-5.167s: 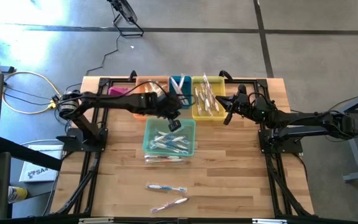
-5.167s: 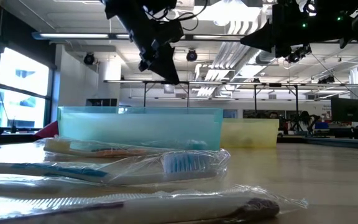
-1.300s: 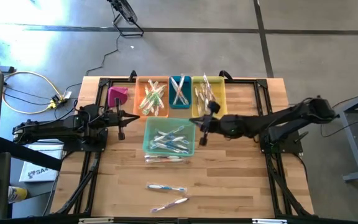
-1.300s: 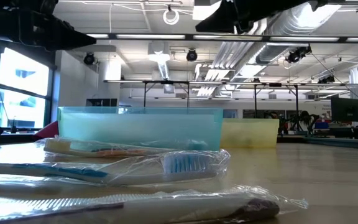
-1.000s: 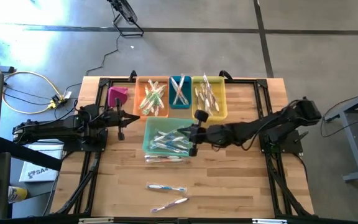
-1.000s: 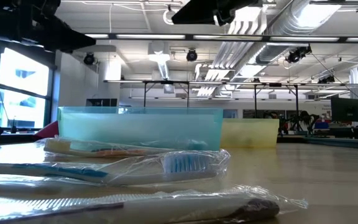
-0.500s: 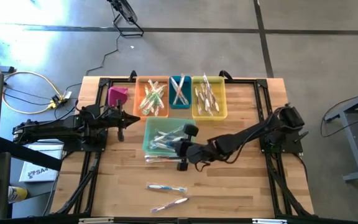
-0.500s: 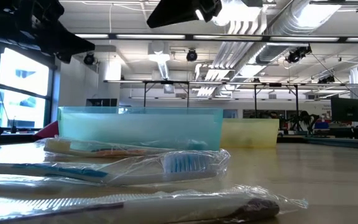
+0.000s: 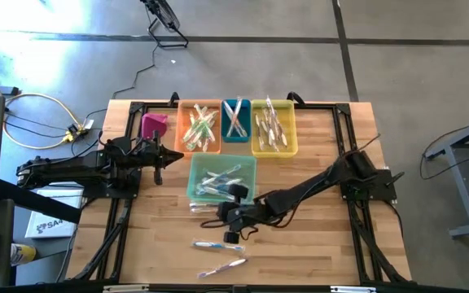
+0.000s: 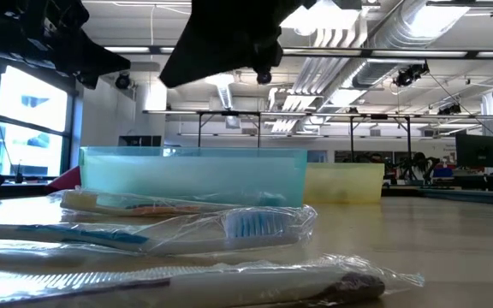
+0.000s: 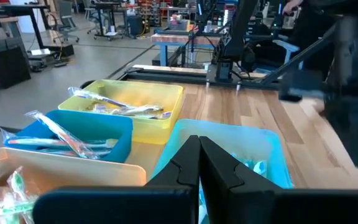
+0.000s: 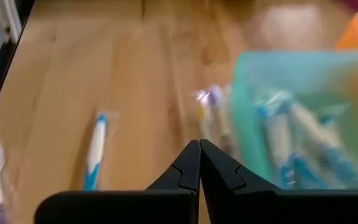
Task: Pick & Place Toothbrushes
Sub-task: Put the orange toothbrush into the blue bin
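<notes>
Above two loose toothbrushes [image 9: 218, 245], right pincer [image 9: 231, 236] clenched empty; low view: only its dark underside.

Open-plan robotics lab: exposed ceiling ducts [image 10: 341, 64], workbenches [image 11: 185, 40], concrete floor [image 9: 243, 49]

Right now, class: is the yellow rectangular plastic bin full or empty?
Neither: the yellow rectangular plastic bin holds several pale wrapped toothbrushes, one sticking out over its rim.
</notes>
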{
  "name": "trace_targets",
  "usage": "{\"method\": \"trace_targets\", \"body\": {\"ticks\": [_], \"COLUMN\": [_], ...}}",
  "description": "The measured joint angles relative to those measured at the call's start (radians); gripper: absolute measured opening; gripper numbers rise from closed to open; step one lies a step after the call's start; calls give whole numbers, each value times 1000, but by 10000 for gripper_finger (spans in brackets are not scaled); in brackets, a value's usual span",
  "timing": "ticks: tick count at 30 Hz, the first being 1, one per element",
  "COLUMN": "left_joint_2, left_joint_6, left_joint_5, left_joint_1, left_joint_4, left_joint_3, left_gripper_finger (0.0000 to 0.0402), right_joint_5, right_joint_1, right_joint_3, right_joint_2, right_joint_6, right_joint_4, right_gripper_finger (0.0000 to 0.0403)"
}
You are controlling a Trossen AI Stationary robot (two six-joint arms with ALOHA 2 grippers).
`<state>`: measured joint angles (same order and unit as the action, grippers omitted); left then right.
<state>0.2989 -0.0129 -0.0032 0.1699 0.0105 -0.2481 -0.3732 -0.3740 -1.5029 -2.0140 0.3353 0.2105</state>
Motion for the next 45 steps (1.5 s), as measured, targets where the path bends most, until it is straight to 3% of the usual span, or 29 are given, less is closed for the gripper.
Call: {"method": "trace_targets", "body": {"ticks": [11, 18, 27, 32, 39, 45], "left_joint_2": [0, 0, 0, 0, 0, 0], "left_joint_6": [0, 0, 4, 4, 5, 5], "left_joint_5": [0, 0, 0, 0, 0, 0], "left_joint_1": [0, 0, 0, 0, 0, 0], "left_joint_4": [0, 0, 0, 0, 0, 0], "left_joint_3": [0, 0, 0, 0, 1, 2], "left_gripper_finger": [0, 0, 0, 0, 0, 0], "right_joint_5": [58, -116, -110, -40, -70, -92], "right_joint_1": [-2, -18, -16, -18, -32, -32], "right_joint_3": [-117, -117, -117, -116, -117, -116], "right_joint_2": [-143, -171, -171, -171, -177, -241], "right_joint_6": [72, 89, 90, 97, 112, 107], "right_joint_4": [104, 163, 167, 167, 166, 166], "right_gripper_finger": [2, 2, 6, 44, 132, 148]}}
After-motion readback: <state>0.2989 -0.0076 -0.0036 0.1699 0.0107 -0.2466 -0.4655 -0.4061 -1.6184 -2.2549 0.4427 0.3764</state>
